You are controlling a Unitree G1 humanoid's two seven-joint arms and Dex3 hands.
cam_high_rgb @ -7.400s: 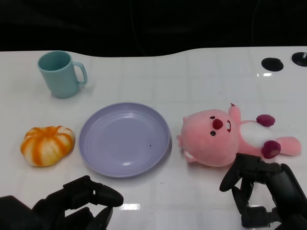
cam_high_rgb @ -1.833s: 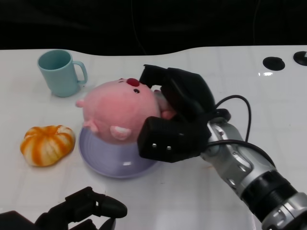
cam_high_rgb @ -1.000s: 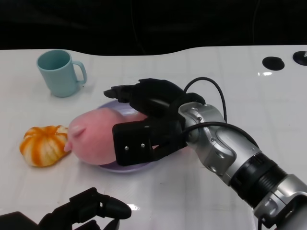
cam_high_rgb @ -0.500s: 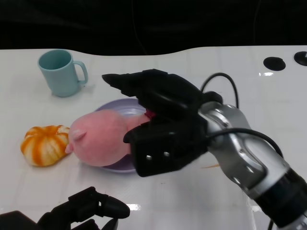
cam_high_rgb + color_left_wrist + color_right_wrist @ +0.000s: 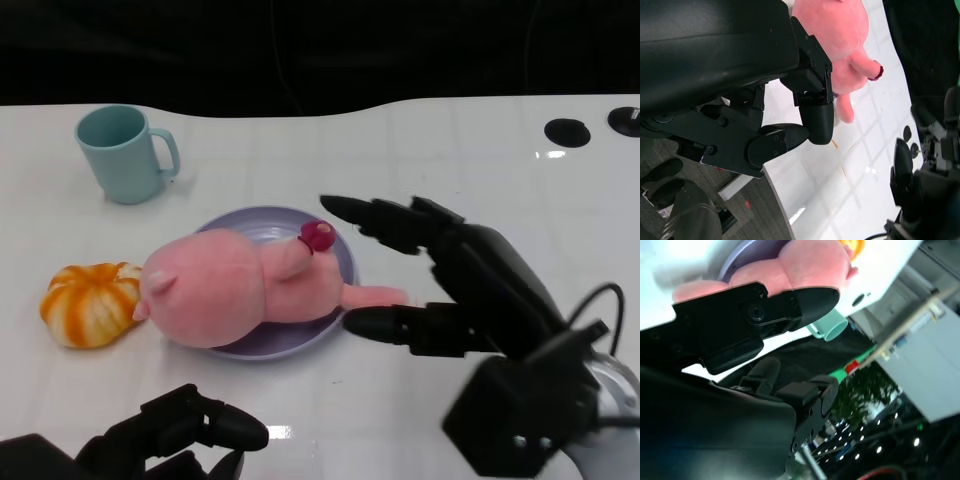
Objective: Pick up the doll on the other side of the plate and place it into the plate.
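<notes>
your pink doll lies on its side in the lavender plate, head spilling over the plate's left rim toward the orange-and-white pumpkin toy, one leg sticking out past the right rim onto the white counter. your right hand is released: its fingers are spread wide just right of the plate, holding nothing, with the lower fingertip close beside the doll's leg. your left hand sits low at the near edge of the counter, fingers curled in and holding nothing. a teal mug stands at the far left, well apart from the plate.
</notes>
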